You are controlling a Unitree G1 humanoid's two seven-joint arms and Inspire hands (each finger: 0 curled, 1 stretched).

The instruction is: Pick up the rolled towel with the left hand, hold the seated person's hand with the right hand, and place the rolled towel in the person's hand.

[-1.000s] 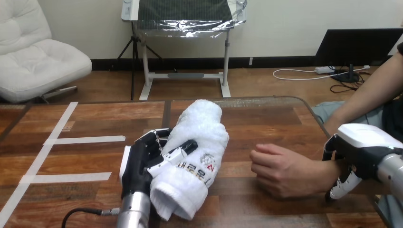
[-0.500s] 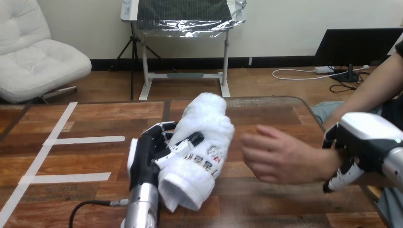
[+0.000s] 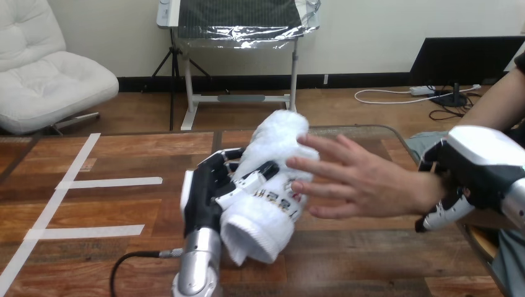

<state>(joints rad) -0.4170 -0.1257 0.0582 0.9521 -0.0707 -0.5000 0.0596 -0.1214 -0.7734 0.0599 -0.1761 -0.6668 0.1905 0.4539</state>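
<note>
Head view: towel in left hand, meeting the person's open palm

Rolled towel is up off the table, over its middle, tilted w/ the top end toward the far edge. Left hand grips it from the left side, fingers wrapped behind & thumb across the front, near the roll's middle. The person's hand is spread, and its fingertips touch the towel's right side. Right hand sits at the person's wrist near the table's right edge. Its fingers are on the wrist's far side and its thumb is on the near side, so it seems clamped on it.

Handling, my judgement: the towel is light, soft and squashy. It is not fragile & not slippery, because terry cloth gives good friction. The grip dents it and the lower end sags a bit, so the roll may loosen if held at one end. Best hold is mid-roll, across all layers. For the handover, prob. the roll's free right side should go into the palm before the left hand lets go.
</note>
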